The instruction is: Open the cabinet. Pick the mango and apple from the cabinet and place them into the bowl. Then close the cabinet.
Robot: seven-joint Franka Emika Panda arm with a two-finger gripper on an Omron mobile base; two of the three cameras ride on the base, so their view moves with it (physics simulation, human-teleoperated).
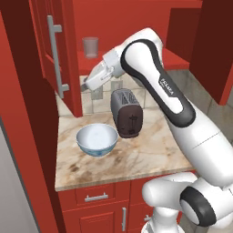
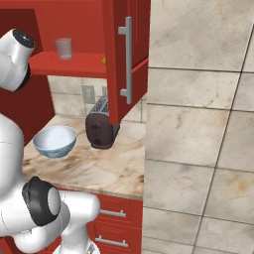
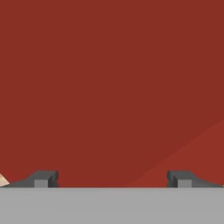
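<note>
The red wall cabinet (image 1: 69, 41) stands with both doors swung open; its right door (image 2: 113, 74) shows its silver bar handle. My gripper (image 1: 84, 87) is open just under the shelf, close against the inner edge of the left door. In the hand view the gripper (image 3: 113, 179) has its tips wide apart with nothing between them, facing a red cabinet surface (image 3: 112, 87). A sliver of yellow-green, the mango (image 2: 104, 61), peeks from behind the right door on the shelf. The apple is hidden. On the counter sits the pale blue bowl (image 1: 96, 139) (image 2: 54, 141), with nothing in it.
A clear glass cup (image 1: 90, 47) stands on the red shelf. A dark toaster (image 1: 127, 113) sits on the marble counter (image 1: 136, 159) right of the bowl, below my arm. Lower red drawers (image 1: 95, 196) run under the counter. A tiled wall (image 2: 198, 124) lies to the right.
</note>
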